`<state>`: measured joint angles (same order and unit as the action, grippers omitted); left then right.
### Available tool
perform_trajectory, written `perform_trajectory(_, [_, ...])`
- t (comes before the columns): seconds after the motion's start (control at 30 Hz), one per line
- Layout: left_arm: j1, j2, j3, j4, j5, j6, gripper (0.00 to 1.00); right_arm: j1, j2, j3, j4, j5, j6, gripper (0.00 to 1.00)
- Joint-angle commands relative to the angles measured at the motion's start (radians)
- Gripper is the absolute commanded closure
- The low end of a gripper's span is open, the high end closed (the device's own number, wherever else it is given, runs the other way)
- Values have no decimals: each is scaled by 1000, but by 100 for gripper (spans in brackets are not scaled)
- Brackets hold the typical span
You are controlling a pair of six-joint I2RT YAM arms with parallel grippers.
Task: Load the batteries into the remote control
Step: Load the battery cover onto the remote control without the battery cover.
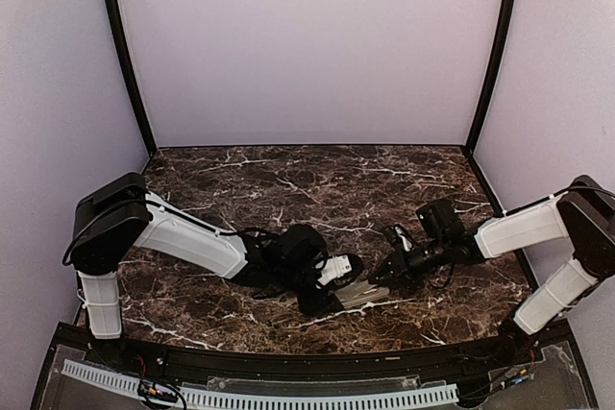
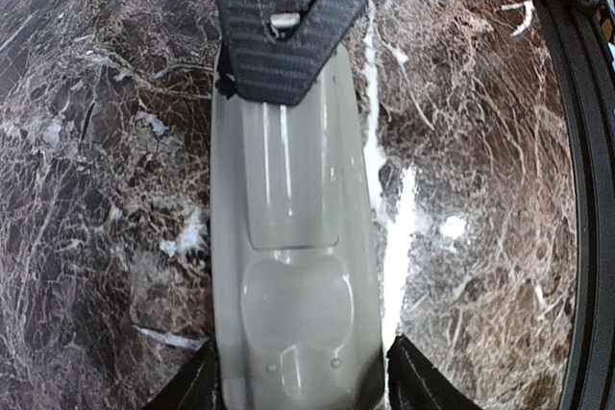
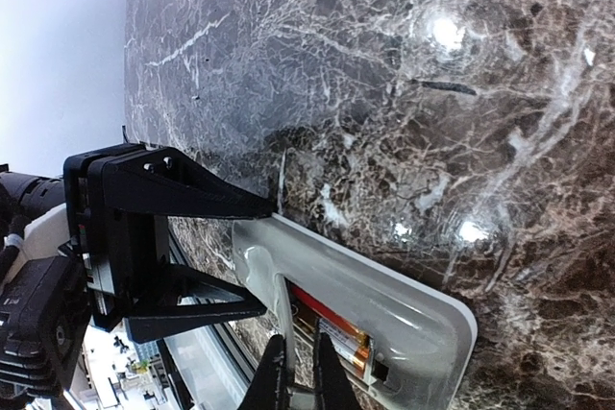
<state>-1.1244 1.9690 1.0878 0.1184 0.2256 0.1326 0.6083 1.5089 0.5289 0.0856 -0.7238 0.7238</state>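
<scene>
The remote control (image 2: 293,266) lies lengthwise between the fingers (image 2: 192,391) of my left hand (image 2: 298,386). Its near end sits between them and the pale body runs straight out ahead of my palm over the dark marble bench (image 2: 96,141). That hand is opening around the remote, one finger beside each long side, so I am letting it go.

My right hand (image 3: 301,372) meets the remote from the opposite end, directly ahead of my left. Its fingers are drawn together to a narrow slit, and their tips rest on the remote's upper face at the open battery bay. The batteries (image 3: 332,333) lie in that bay, just beside these fingertips, showing reddish and orange sides along the slot. From my left wrist I see something small and pale between the right fingertips. I cannot tell what it is, or whether the right hand is really gripping it.
</scene>
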Motion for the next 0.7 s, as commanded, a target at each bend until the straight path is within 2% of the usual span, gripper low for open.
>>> perform_trajectory(0.0, [-34, 24, 16, -13, 53, -25, 39, 57, 65, -8, -39, 117, -54, 100])
perform_trajectory(0.17, [-34, 25, 31, 62, 76, -60, 33, 52, 63, -1, -55, 124, -76, 100])
perform_trajectory(0.37, [-34, 50, 68, 136, 43, -48, 32, 51, 69, -14, -40, 123, -75, 100])
perform_trajectory(0.67, [-34, 114, 121, 209, 15, -48, 41, 48, 63, -9, -42, 118, -89, 100])
